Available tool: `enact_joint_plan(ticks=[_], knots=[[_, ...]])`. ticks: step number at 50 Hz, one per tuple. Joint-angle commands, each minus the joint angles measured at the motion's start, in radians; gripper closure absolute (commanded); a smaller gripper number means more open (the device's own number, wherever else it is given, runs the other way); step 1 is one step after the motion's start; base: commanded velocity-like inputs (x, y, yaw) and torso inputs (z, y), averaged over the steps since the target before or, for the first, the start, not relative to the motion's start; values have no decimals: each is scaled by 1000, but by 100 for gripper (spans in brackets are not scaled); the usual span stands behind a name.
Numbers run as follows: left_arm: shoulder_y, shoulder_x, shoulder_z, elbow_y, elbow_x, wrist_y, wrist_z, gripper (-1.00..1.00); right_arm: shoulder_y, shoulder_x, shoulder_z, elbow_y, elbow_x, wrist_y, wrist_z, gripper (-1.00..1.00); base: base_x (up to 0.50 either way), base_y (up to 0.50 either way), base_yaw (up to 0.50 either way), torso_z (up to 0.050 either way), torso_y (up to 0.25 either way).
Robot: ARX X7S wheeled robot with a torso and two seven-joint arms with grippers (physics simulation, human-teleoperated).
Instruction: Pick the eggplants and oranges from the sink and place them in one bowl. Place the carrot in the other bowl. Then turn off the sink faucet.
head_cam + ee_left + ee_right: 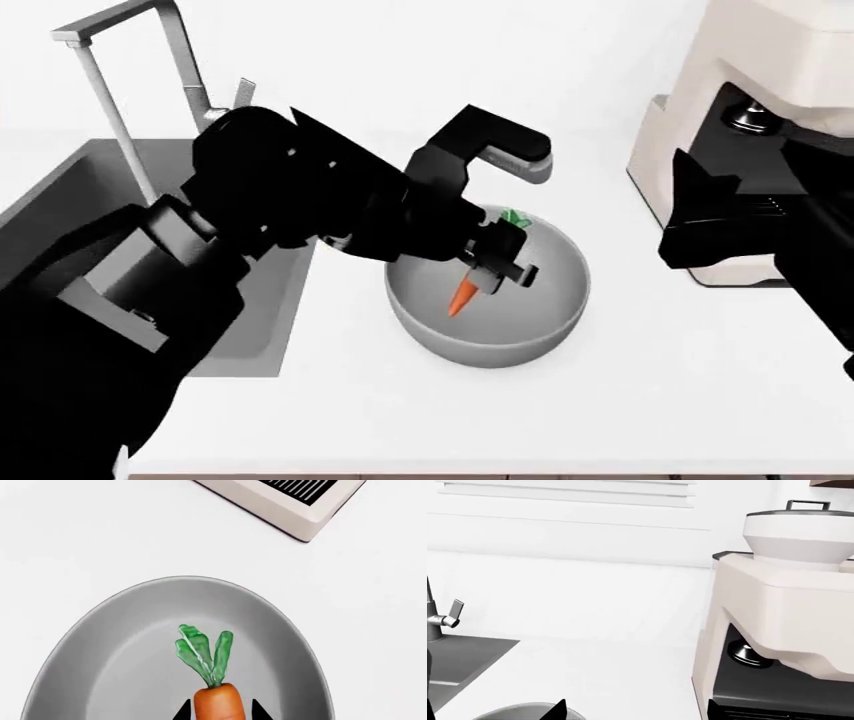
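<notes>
One carrot [218,700], one grey bowl [561,318], one faucet [127,60], one coffee machine [747,150] on the table [641,420]. The left gripper [497,258] reaches over the bowl, jaws clenched on the carrot's root, leaves outward. The right gripper [634,712] hangs near the machine; its jaws appear released, though only the tips show.

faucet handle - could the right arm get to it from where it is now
Probably not easily. The right tool sits over by the coffee machine, and the left arm, holding the carrot over the grey bowl, stretches across between it and the faucet handle. The left arm is nearer.
</notes>
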Motion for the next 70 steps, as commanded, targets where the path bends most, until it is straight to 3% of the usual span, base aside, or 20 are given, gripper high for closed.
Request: enact_joint_plan(ticks=[1,9,22,23,38,42,50,51,53,60,63,70], knots=[[-2,50,26,-87,41,44,50,100,4,-15,-10,1,-1,2,1,-100,0,0,0,0,0],[7,83,68,-169,81,83,104,100,-16,0,7,-8,11,-4,5,-100,0,0,0,0,0],[0,74,70,-156,67,84,98,100,-15,7,12,-12,18,-8,10,-100,0,0,0,0,0],[-2,72,67,-149,63,82,93,-100,-13,6,10,-12,18,-7,11,-100,0,0,0,0,0],[-53,-17,4,27,7,62,-38,-100,30,3,-7,-1,21,-1,15,-100,0,0,0,0,0],[-51,-99,-40,147,-17,69,-111,-100,58,-10,-25,10,5,4,4,-100,0,0,0,0,0],[49,-317,-170,450,-42,160,-434,-100,99,-79,-78,82,-132,-24,-88,-100,0,0,0,0,0],[82,-376,-205,519,-62,180,-477,-100,112,-94,-89,105,-167,-35,-115,-100,0,0,0,0,0],[119,-435,-237,577,-112,178,-530,-100,118,-112,-109,127,-206,-46,-145,-100,0,0,0,0,0],[197,-621,-325,732,-71,264,-657,-100,134,-188,-195,252,-380,-120,-273,-100,0,0,0,0,0],[246,-664,-373,783,-128,298,-723,-100,116,-231,-240,312,-460,-169,-317,-100,0,0,0,0,0],[324,-729,-370,860,-28,344,-795,-100,81,-234,-236,309,-482,-201,-316,-100,0,0,0,0,0]])
